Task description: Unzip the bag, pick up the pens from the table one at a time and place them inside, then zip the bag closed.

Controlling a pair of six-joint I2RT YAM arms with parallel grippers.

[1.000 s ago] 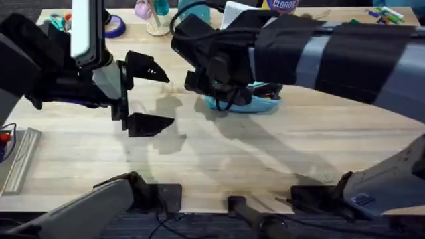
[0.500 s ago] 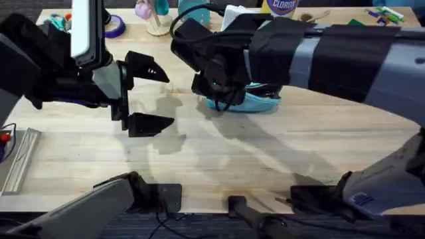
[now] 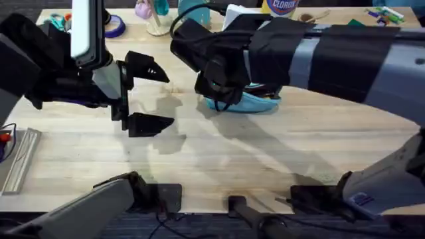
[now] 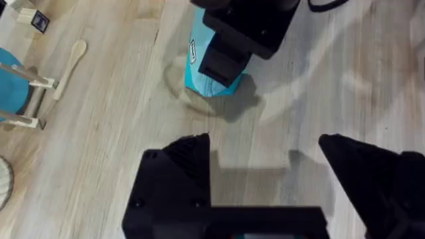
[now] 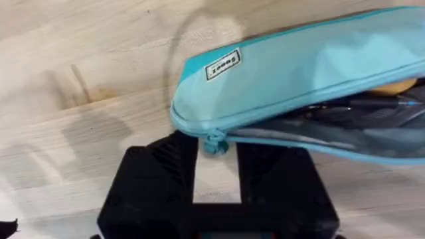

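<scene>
Right tool sits at the closed end of the light blue pencil pouch, its two black fingers set narrowly either side of the small blue zipper pull, though whether they actually pinch it I cannot tell. From that pull the pouch's long axis runs sideways across the tool, off to the right, and the zipper seam gapes open along it, with dark pens and something yellowish lying inside (so the loading looks done, as far as I can judge). The coming move, I judge, is a pull of the slider along that axis toward the pouch's far end. In the overhead view the pouch lies on the pale wooden table under the right arm, with bare boards on the side toward the arm bases. Left tool hangs spread wide and empty beside the pouch, well apart from it, and could steady the near end.
</scene>
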